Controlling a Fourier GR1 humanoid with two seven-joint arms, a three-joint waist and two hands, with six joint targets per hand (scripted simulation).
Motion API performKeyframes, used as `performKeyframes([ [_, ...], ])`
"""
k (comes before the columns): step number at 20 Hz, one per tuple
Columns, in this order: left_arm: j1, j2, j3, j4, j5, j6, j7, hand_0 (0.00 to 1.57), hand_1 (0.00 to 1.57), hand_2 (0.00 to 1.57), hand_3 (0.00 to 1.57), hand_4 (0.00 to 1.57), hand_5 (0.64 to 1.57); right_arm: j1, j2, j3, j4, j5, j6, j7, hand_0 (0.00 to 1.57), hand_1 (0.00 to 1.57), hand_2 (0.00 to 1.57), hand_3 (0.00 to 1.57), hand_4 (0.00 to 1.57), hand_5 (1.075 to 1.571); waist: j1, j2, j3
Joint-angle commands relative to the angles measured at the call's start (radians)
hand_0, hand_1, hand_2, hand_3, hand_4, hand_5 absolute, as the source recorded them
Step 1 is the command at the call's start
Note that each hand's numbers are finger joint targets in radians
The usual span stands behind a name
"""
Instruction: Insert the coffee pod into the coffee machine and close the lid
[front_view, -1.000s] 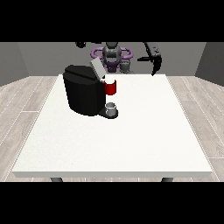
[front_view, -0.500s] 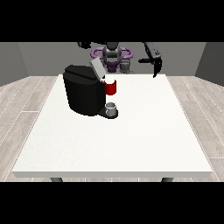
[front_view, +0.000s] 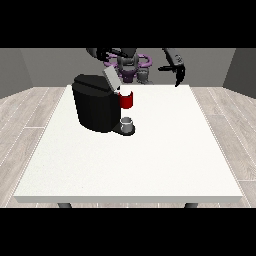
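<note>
Apparently the lid (front_view: 111, 78) stands up for loading, the pod hidden from me, so my hand at the view's right (front_view: 176, 66) hovers with relaxed fingers behind the coffee machine (front_view: 97, 102) on the tabletop (front_view: 150, 155), the other hand's (front_view: 100, 53) fingers unreadable.

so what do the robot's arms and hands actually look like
Both hands are black: the hand at the view's right ends a dark, slim forearm with thin dark fingers, and the hand at the view's left looks the same. Behind them, the grey lower body carries purple rings at the hips. No cables or markings can be made out.
</note>
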Motion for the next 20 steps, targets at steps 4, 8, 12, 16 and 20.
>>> performKeyframes([
  [4, 0.036, 0.012, -0.026, -0.108, 0.036, -0.026, 0.035, 0.0, 0.0, 0.0, 0.0, 0.36, 1.571, -0.136, -0.007, -0.114, 0.149, -0.017, -0.012, -0.033, 0.0, 0.0, 0.0, 0.0, 0.35, 1.571, 0.037, 0.065, 0.0002],
  [8, 0.074, 0.033, -0.005, -0.118, 0.059, -0.047, -0.026, 0.0, 0.0, 0.0, 0.0, 0.31, 1.571, -0.163, -0.086, -0.204, 0.201, -0.057, 0.021, -0.053, 0.0, 0.0, 0.0, 0.0, 0.36, 1.571, 0.053, 0.093, 0.0003],
  [12, 0.05, 0.009, -0.021, -0.121, 0.056, 0.004, 0.006, 0.0, 0.0, 0.0, 0.0, 0.36, 1.571, -0.217, -0.03, -0.181, 0.279, -0.038, -0.013, -0.033, 0.0, 0.0, 0.0, 0.0, 0.41, 1.571, 0.031, 0.092, 0.0001],
  [16, -0.023, 0.003, -0.026, -0.095, 0.031, 0.06, -0.02, 0.0, 0.0, 0.0, 0.0, 0.37, 1.571, -0.319, -0.045, -0.222, 0.341, -0.04, -0.035, -0.099, 0.0, 0.0, 0.0, 0.0, 0.44, 1.571, 0.034, 0.164, 0.0],
  [20, 0.045, 0.046, -0.035, -0.125, 0.048, -0.004, -0.009, 0.0, 0.0, 0.0, 0.0, 0.37, 1.571, -0.284, -0.047, -0.23, 0.41, -0.051, -0.021, -0.143, 0.0, 0.0, 0.0, 0.0, 0.44, 1.571, 0.05, 0.128, 0.0002],
])
